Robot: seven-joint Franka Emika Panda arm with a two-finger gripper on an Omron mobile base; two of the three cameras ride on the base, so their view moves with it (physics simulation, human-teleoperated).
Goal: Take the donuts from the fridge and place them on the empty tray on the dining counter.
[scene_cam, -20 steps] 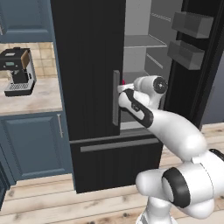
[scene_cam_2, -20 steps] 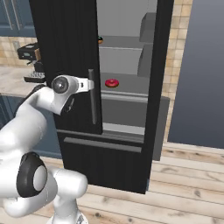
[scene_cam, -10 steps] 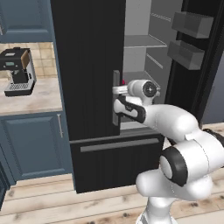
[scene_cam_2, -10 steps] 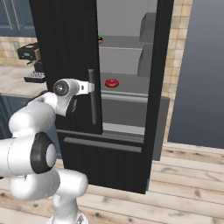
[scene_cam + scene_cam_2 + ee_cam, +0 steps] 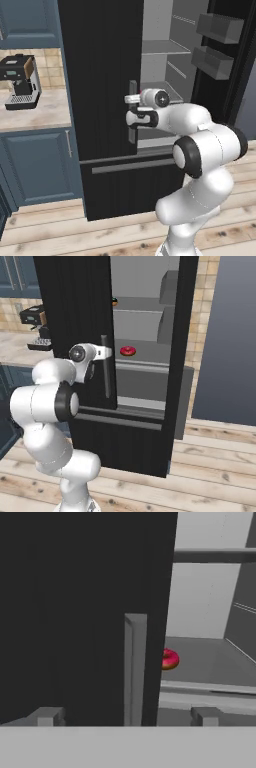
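Straddling door handle [image 5: 134,669] — pincer [image 5: 126,716] spread, donut [image 5: 169,659] beyond

The white arm was folded at the elbow, with the forearm held roughly level and the wrist turned sideways. The gripper [image 5: 126,716] was held with its jaws spread wide, nothing being gripped between the two fingertips [image 5: 46,716], which were seen well apart.

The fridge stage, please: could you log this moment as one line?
stage: at fridge | right door: open | left door: shut | gripper: open, straddling left handle | pink donut: on shelf, untouched
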